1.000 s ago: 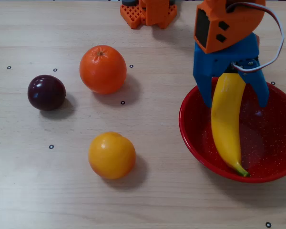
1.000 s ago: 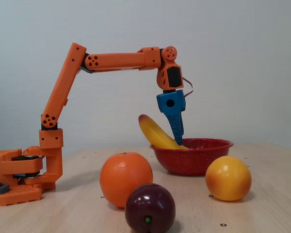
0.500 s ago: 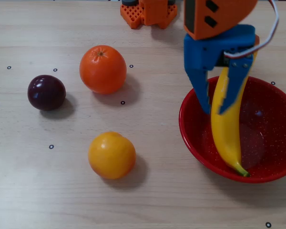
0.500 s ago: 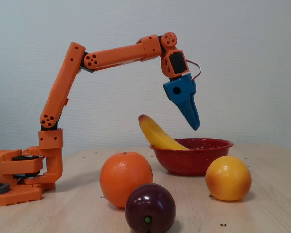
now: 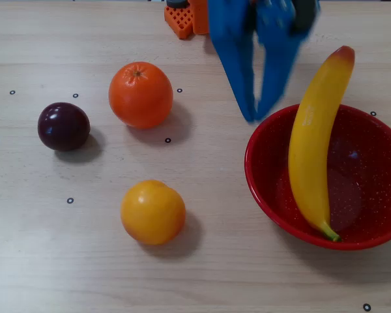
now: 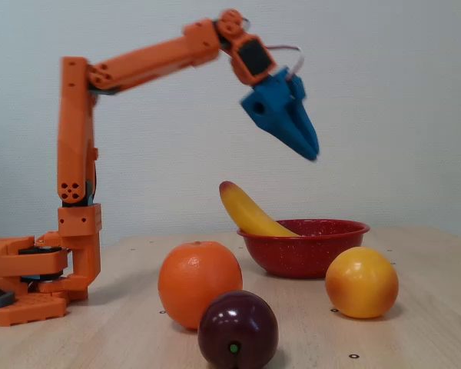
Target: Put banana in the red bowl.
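The yellow banana (image 5: 311, 151) lies in the red speckled bowl (image 5: 371, 195) at the right of the overhead view. Its stem end rests inside near the front rim and its orange-red tip sticks out over the far rim. In the fixed view the banana (image 6: 250, 211) leans out of the bowl (image 6: 303, 257) to the left. My blue gripper (image 5: 256, 117) hangs in the air, above and beside the bowl's far left rim, clear of the banana. Its jaws are shut and hold nothing. In the fixed view the gripper (image 6: 311, 152) is well above the bowl and looks blurred.
An orange (image 5: 141, 94), a dark purple plum (image 5: 64, 126) and a round yellow-orange fruit (image 5: 153, 212) sit on the wooden table (image 5: 202, 274), left of the bowl. The arm's orange base (image 6: 31, 280) stands at the far edge.
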Robot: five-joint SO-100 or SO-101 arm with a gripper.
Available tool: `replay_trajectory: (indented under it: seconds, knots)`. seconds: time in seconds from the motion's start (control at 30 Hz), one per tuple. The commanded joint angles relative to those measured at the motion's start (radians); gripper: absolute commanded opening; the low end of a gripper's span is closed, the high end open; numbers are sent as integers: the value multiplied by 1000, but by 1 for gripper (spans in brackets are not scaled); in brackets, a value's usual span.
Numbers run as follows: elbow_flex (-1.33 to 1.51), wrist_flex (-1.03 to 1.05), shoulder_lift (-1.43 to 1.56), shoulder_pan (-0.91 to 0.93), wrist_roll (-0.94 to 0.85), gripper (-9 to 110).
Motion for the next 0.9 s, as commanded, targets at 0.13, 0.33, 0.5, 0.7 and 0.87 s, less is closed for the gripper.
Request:
replay_trajectory:
  seconds: [0.13, 0.33, 0.5, 0.7, 0.87]
  knots:
    - [370, -201, 431, 51, 141, 0]
    - [635, -239, 675, 78, 215, 0]
    - [770, -230, 815, 106, 249, 0]
    - [968, -264, 983, 112, 314, 0]
    - [1175, -291, 1121, 107, 431, 0]
